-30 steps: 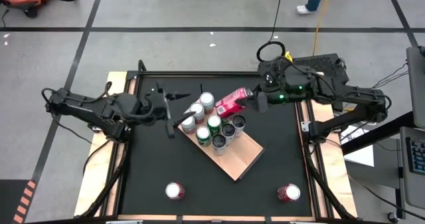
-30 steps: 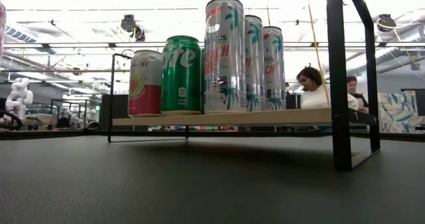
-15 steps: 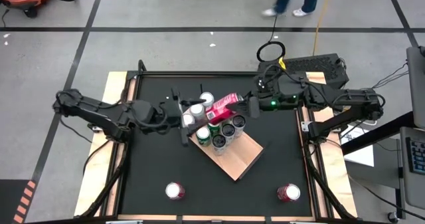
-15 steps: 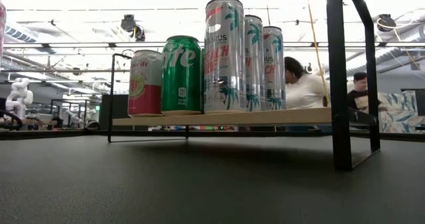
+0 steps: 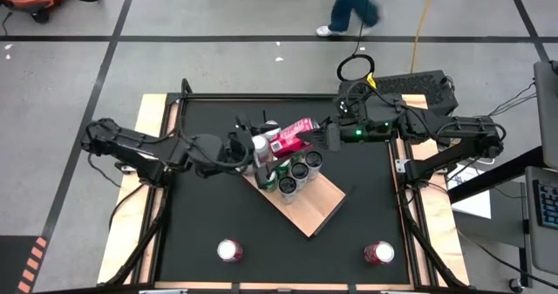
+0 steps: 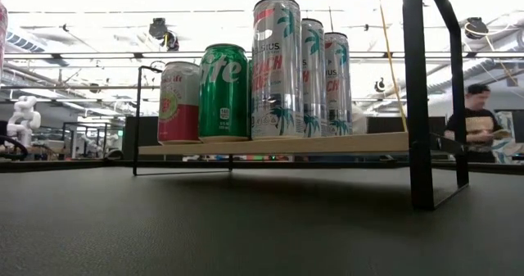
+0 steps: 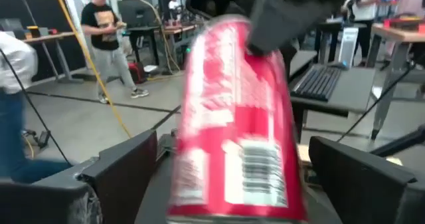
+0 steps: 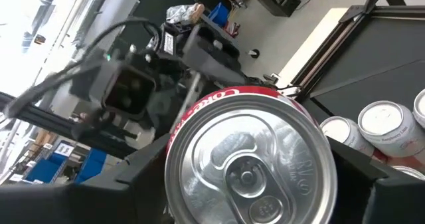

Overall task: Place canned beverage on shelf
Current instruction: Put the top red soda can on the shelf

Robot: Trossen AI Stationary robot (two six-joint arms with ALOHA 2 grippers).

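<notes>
A red can [image 5: 295, 136] hangs on its side above the cans [image 5: 289, 174] standing on the far end of the tan shelf [image 5: 314, 209], and my right gripper [image 5: 319, 137] is shut on it. My left gripper [image 5: 259, 143] is open and level at the can's other end. In the left wrist view its two fingers [image 7: 126, 177] stand on either side of the red can [image 7: 232, 131] with a gap on each side. The low view shows the shelf [image 6: 327, 143] with its standing cans [image 6: 277, 67] and no gripper. My right gripper pinches the red can's side wall near its top end [image 8: 199, 117] between the two fingers. The fingers come level from the table's right and lie along the can, so the lid [image 8: 249, 164] faces the wrist. The can is lifted clear, tilted, above the shelf's cans.
Two more cans stand on the black table near its front edge, one at the left [image 5: 229, 250] and one at the right [image 5: 377, 253]. The shelf's near half [image 5: 318, 215] is bare board. A person [image 6: 479, 120] stands in the room beyond the table.
My left gripper has moved toward the table's right, up to the red can, and its fingers now stand around the can's free end. My right gripper has shifted a little toward the left with the can, which stays lifted.
</notes>
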